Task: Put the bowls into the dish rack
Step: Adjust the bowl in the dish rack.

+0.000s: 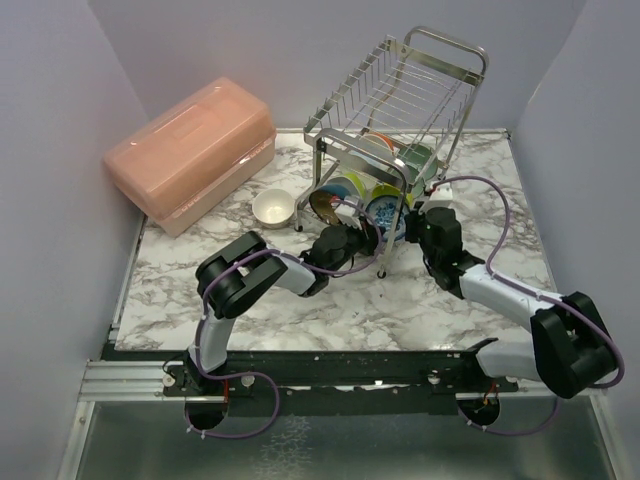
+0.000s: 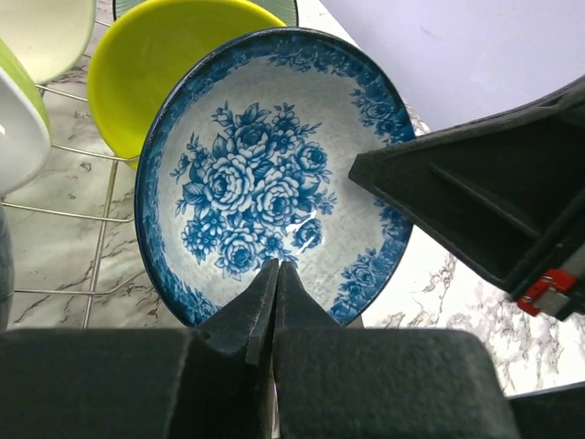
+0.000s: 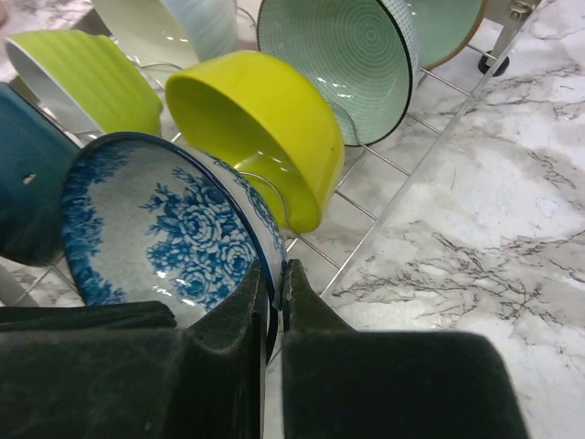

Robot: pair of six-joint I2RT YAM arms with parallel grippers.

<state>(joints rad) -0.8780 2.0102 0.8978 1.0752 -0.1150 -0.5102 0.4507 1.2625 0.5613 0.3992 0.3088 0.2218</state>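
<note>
**Floral bowl seated in the lower tier, release pending**

The blue-and-white floral bowl stands on edge on the lower wire shelf of the dish rack, at its front, its back against a yellow-green bowl; a mint patterned bowl, a lime ribbed bowl and a teal bowl are racked around it. The right gripper pinches the floral bowl's rim, which runs into the thin slit between its fingers; the left gripper has its fingers pressed together with nothing visible between them, the tips just at the bowl's lower rim, and whether they touch it cannot be told.

The step in hand looks like the placing of this bowl; it seems to be resting in its slot, so the work is mostly done. One white bowl sits on the marble table, between the rack and the pink lidded box.

Next, probably: the right fingers should part just enough to clear the rim, then back straight out so the bowl is not dragged or tipped off the wires; the left arm, nearer the white bowl, is the likelier one to fetch it.
</note>
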